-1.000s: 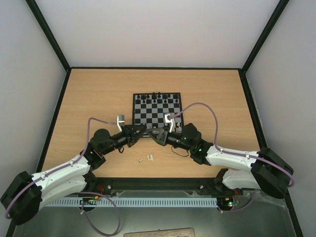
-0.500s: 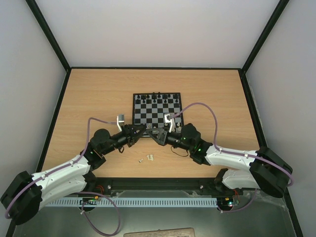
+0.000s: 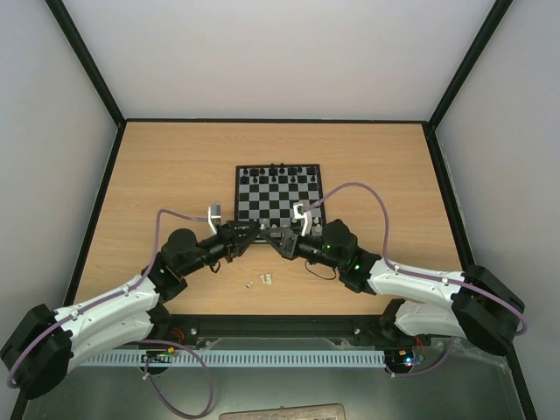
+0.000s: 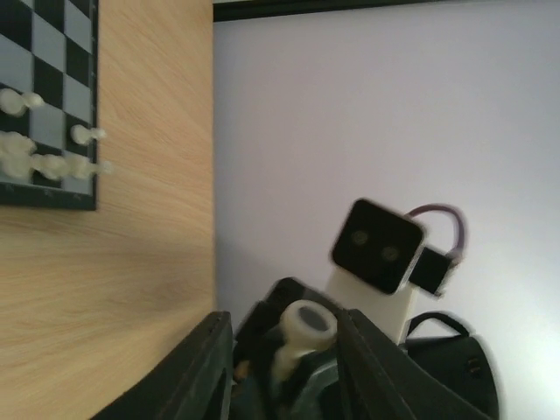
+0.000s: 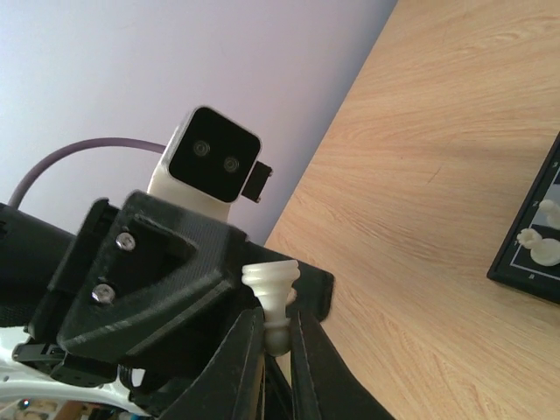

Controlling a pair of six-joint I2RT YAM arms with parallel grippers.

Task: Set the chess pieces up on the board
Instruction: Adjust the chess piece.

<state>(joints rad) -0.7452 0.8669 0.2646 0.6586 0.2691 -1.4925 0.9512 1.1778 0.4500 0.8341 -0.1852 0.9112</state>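
A smooth, cream plastic chess piece [image 5: 271,287] with a round flared base is clamped in the matte black jaws of the right gripper [image 5: 276,339]. The jaws of the left gripper [image 4: 282,337] are held slightly apart around it.

right fingers [image 5: 238,367]: clamped on 1 white chess piece [image 5: 271,293] | board corner [image 5: 512,249]: right edge

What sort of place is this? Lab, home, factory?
Probably a lab test cell: wooden table boxed in by plain white walls on a black frame, left arm and right arm bolted at its near edge.
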